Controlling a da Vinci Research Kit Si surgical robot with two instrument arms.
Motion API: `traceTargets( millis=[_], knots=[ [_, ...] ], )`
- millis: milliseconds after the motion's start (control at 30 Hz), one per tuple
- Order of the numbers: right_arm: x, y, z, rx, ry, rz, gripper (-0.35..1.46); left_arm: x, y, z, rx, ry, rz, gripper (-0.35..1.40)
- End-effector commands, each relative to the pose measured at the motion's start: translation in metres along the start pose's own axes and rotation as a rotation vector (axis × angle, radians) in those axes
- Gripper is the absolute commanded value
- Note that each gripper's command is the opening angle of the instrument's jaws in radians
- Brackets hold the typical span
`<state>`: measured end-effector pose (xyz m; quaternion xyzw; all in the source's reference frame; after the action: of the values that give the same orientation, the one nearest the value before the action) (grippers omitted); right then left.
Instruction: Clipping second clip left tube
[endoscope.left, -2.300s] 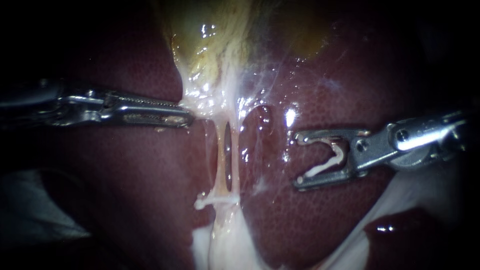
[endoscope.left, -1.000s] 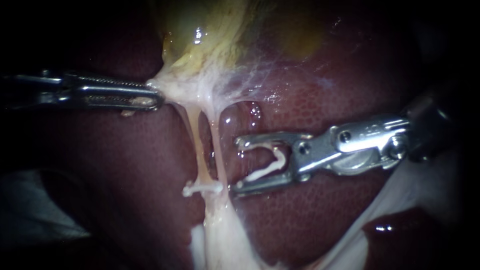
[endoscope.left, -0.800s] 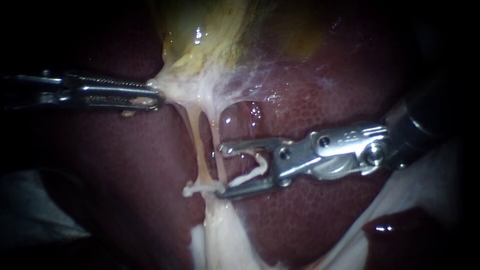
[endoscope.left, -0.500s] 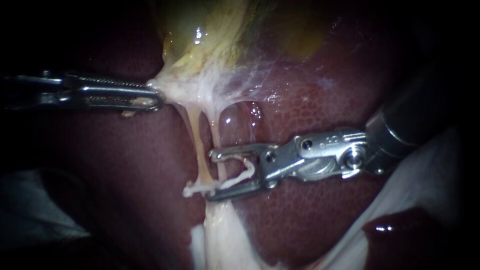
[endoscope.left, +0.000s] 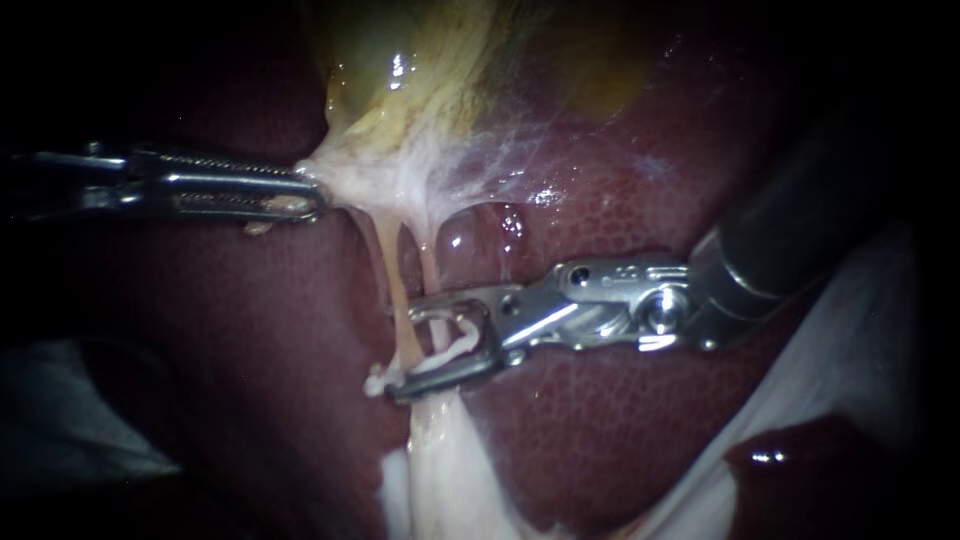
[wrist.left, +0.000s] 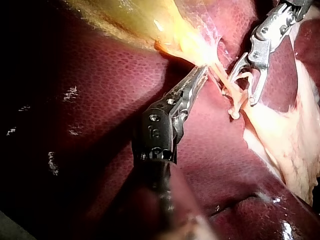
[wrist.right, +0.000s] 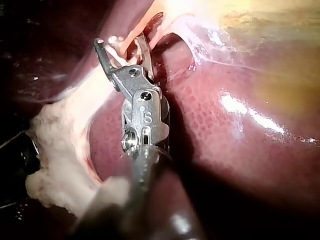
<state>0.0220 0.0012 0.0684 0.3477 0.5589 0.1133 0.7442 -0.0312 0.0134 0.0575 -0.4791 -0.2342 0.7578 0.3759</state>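
Note:
Two pale tubes run down from the gallbladder: the left tube and the right tube. A white clip sits across the left tube low down. My right instrument comes in from the upper right with its jaws open and a second white clip seated in them. The jaws lie across the tubes just above the seated clip, their tips reaching the left tube. My left instrument is shut on the pale tissue at the gallbladder's neck and holds it stretched to the left.
Dark red liver lies all around. Whitish fatty tissue spreads below the tubes, and in the right wrist view a lump of this fatty tissue lies beside the instrument. In the left wrist view my right instrument stands just beyond my left instrument.
My right instrument has slid left from over the open liver until its open jaws, with the clip, span the tubes. My left instrument first pulled the neck tissue up and left, then held still.

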Motion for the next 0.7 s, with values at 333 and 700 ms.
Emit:
traceTargets(
  millis=[333,700],
  knots=[
    [0.0016,-0.0014,0.0021,0.096,0.143,0.055,0.49,0.0,0.0,0.0001,0.001,0.0,0.0,-0.35],
    [0.0022,-0.0026,0.002,0.209,0.18,0.051,0.35,0.0,0.0,0.0001,0.001,0.0,0.0,-0.35]
  ],
)
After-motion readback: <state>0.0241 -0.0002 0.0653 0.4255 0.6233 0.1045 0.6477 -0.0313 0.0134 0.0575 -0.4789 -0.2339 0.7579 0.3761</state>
